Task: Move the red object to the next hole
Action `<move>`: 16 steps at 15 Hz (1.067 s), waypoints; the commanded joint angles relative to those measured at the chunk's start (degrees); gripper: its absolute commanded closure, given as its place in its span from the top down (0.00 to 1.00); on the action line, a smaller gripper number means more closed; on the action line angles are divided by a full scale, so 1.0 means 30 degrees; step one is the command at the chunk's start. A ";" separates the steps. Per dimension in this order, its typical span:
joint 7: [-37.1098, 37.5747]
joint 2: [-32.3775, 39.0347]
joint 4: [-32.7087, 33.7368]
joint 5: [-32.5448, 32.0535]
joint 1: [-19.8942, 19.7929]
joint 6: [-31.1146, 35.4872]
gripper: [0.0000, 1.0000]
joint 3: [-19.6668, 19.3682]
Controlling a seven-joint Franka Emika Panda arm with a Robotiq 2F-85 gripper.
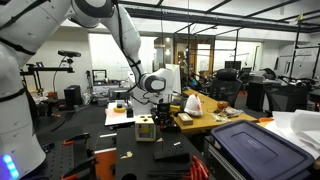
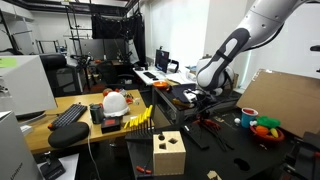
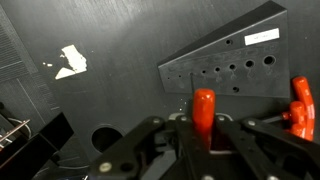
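Red-handled hex key [image 3: 204, 100] in the gripper [image 3: 204, 126] marks the step in hand. I judge it to be the move between holes, with the hex key's tip in one of the block's holes. In the wrist view the hex key stands upright between the two fingers. Its rounded top is clear to see, and its thin shaft reaches down to the block.

The grey block lies on the black table [image 3: 110, 60], just beyond the hex key, with a row of holes [image 3: 231, 67] running along its face. Every hole that shows is empty but the small one with the hex key's shaft in it. A second red piece [image 3: 300, 108] sits by the block's right end, apart from the gripper. How near the block is to any table edge or corner cannot be told from the wrist view.

The jaws are clenched nearly all the way, pinching the hex key on both sides and touching nothing else that I can see. In both exterior views the gripper [image 1: 163, 101] [image 2: 206, 92] hangs low over the table, with the hex key's red handle just visible between the fingers.

The next move likely calls for a lift out of the hole and a short sideways shift to bring the hex key's tip over the neighbouring hole. After that comes a straight descent with the hex key kept vertical, and release only once it is seated. The holes look a close fit, so a slight tilt or offset could catch the hex key on the rim.
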 commanded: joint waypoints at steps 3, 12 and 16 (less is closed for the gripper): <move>-0.1080 -0.0047 -0.0637 0.0041 -0.0161 0.2126 0.02 0.0419; -0.6006 -0.0173 -0.1021 -0.0442 -0.0095 0.2836 0.55 0.0542; -0.7217 -0.0230 -0.1122 -0.0254 -0.0069 0.2927 0.85 0.0558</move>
